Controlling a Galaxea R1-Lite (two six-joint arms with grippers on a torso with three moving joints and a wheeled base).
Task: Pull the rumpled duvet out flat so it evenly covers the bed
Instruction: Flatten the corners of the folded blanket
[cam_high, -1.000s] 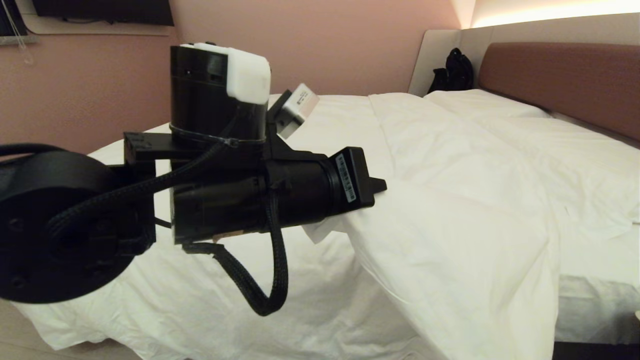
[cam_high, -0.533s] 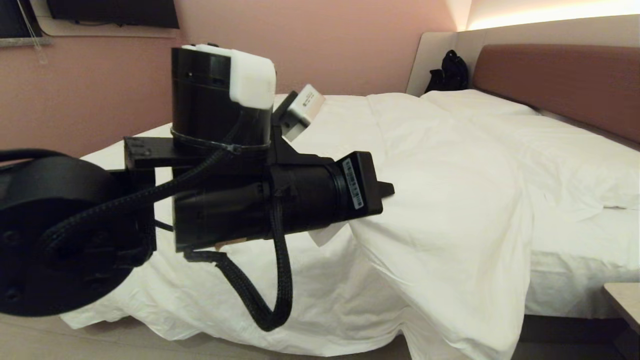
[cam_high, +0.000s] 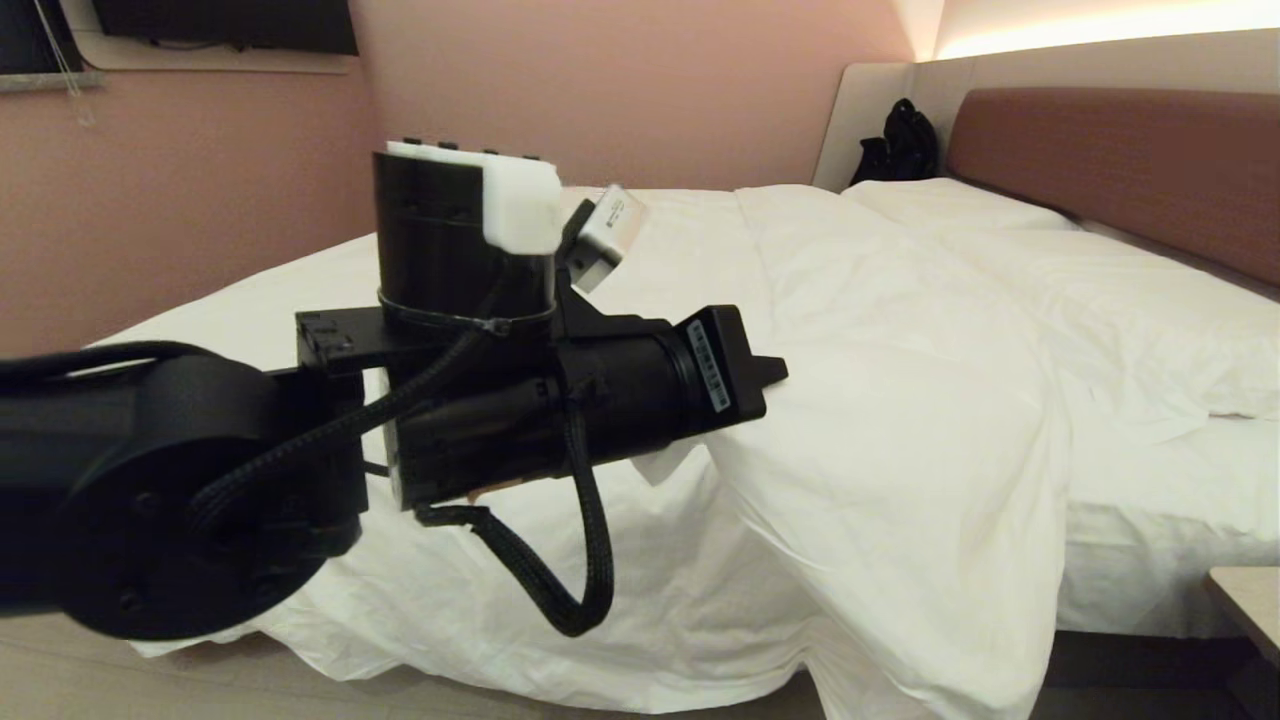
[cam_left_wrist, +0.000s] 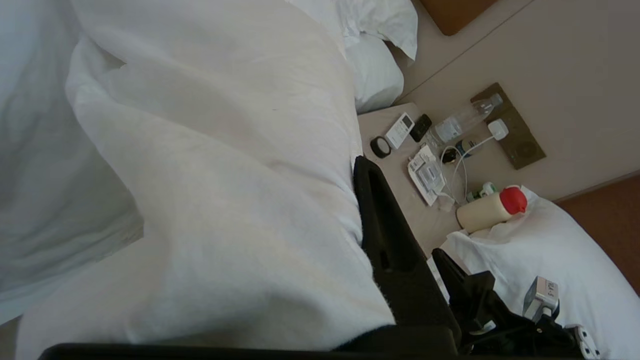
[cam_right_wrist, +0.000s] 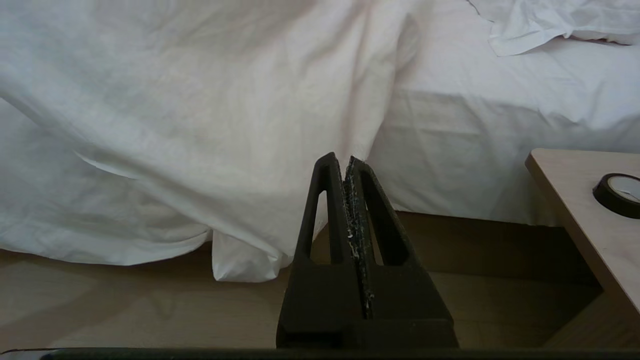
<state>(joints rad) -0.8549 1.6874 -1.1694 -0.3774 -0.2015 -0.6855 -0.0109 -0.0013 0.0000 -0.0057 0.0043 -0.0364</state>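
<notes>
The white duvet (cam_high: 900, 420) lies rumpled across the bed (cam_high: 1150, 560), and one fold of it hangs over the near side toward the floor. My left gripper (cam_high: 772, 374) reaches in from the left and is shut on the duvet's raised edge. In the left wrist view the duvet (cam_left_wrist: 225, 200) covers one finger, so only the other black finger (cam_left_wrist: 385, 235) shows. My right gripper (cam_right_wrist: 346, 161) is shut on nothing. It is parked low in front of the hanging duvet (cam_right_wrist: 225, 125), above the floor.
A reddish-brown headboard (cam_high: 1100, 160) and white pillows (cam_high: 950, 205) are at the back right, with a black bag (cam_high: 900, 140) in the corner. A bedside table (cam_right_wrist: 575, 210) with a tape roll (cam_right_wrist: 617, 194) stands at the right. It also holds a red-capped bottle (cam_left_wrist: 492, 210).
The whole view shifted a little at first. Since then the left arm's elbow and wrist housing have sunk and moved right, while the gripper stays clamped on the duvet at about the same spot.
</notes>
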